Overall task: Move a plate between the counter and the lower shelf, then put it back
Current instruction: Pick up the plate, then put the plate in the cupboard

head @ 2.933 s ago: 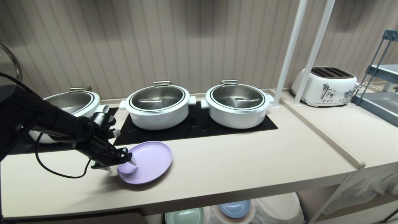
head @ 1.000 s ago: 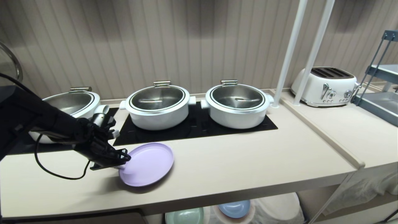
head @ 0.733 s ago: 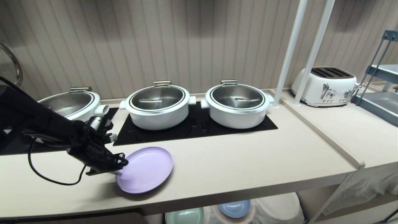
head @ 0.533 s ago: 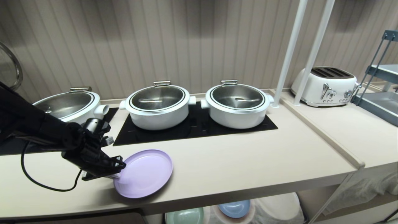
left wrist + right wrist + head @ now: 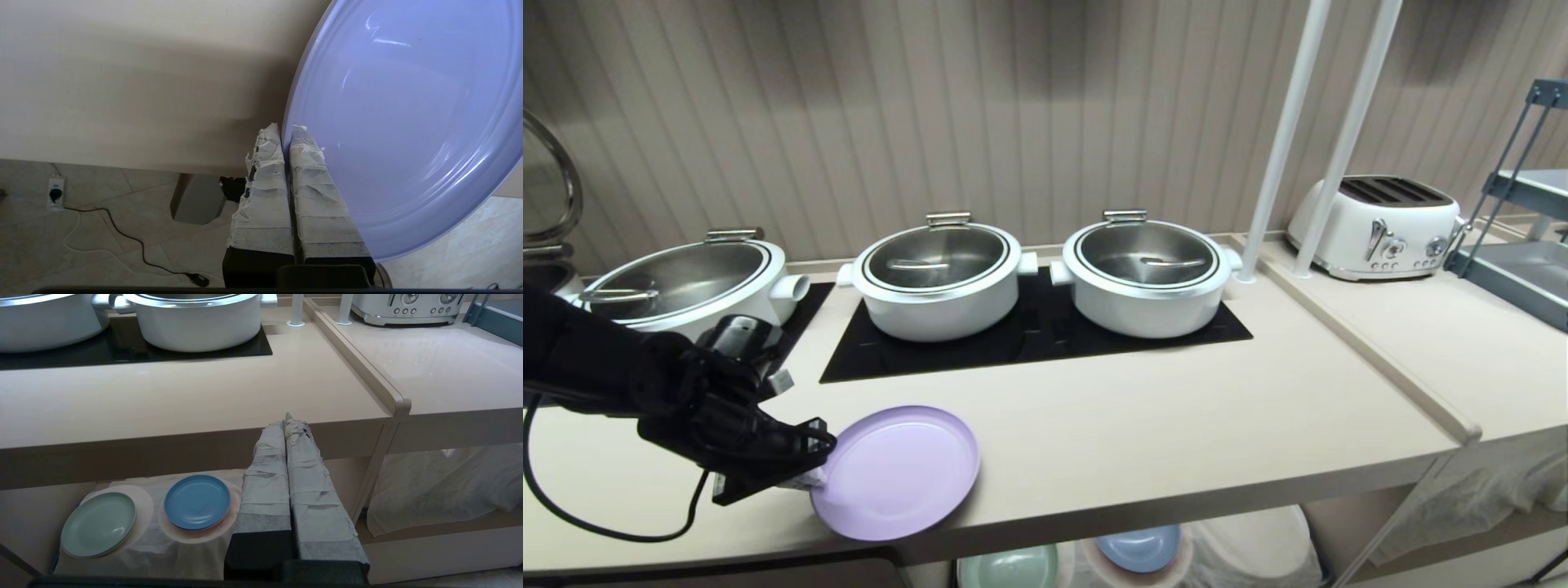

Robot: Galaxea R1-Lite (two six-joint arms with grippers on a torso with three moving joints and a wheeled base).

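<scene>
Left gripper (image 5: 805, 474) is clamping the near-left rim of the plate (image 5: 894, 472), taped fingers (image 5: 269, 171) pinched tight on the edge. I'm dragging it toward me: compared with a second ago the plate is sitting closer to the front edge of the counter (image 5: 1176, 425), and now its near rim is overhanging the lip, with floor showing under it in the left wrist view. I'm reading this as the pull-off stage before lowering to the lower shelf (image 5: 155, 539), so the move down is not yet started. Right gripper (image 5: 286, 420) is parked in front of the counter edge, fingers pressed together and empty. Below it the mint-green plate (image 5: 98, 523) and blue plate (image 5: 197, 501) are occupying the shelf cloth. Further back the pots (image 5: 939, 278) and the toaster (image 5: 1380, 224) are staying where they were.
</scene>
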